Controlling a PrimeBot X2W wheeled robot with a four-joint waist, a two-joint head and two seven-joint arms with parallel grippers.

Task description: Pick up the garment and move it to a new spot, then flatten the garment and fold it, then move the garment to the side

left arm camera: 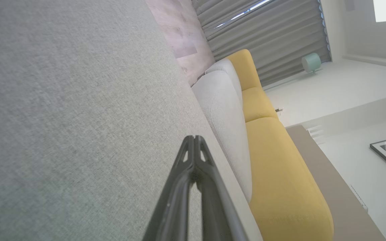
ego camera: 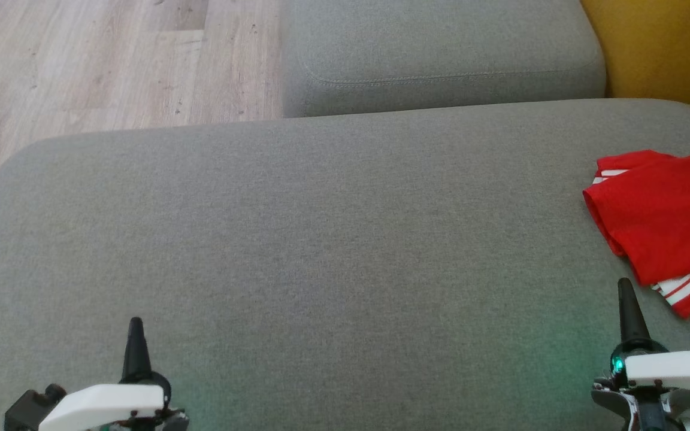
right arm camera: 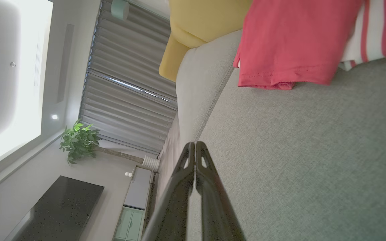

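The folded red garment (ego camera: 665, 221) with white stripes lies flat at the 3 o'clock edge of the gray cushion (ego camera: 321, 239). At 5 o'clock, the right gripper (ego camera: 624, 286) has its fingers pressed together on nothing, its tip near the garment's lower corner but apart from it. At 7 o'clock, the left gripper (ego camera: 135, 325) is likewise closed and empty.

A broad grey woven-fabric cushion (ego camera: 321, 239) spans the near scene. Beyond it sits a smaller grey cushion with a stitched seam (ego camera: 441, 54). Pale wood-plank floor (ego camera: 111, 60) lies far left and mustard-yellow upholstery (ego camera: 662, 48) far right. Further off hang grey pleated curtains (right arm camera: 126, 87), beside a green leafy potted plant (right arm camera: 79, 140).
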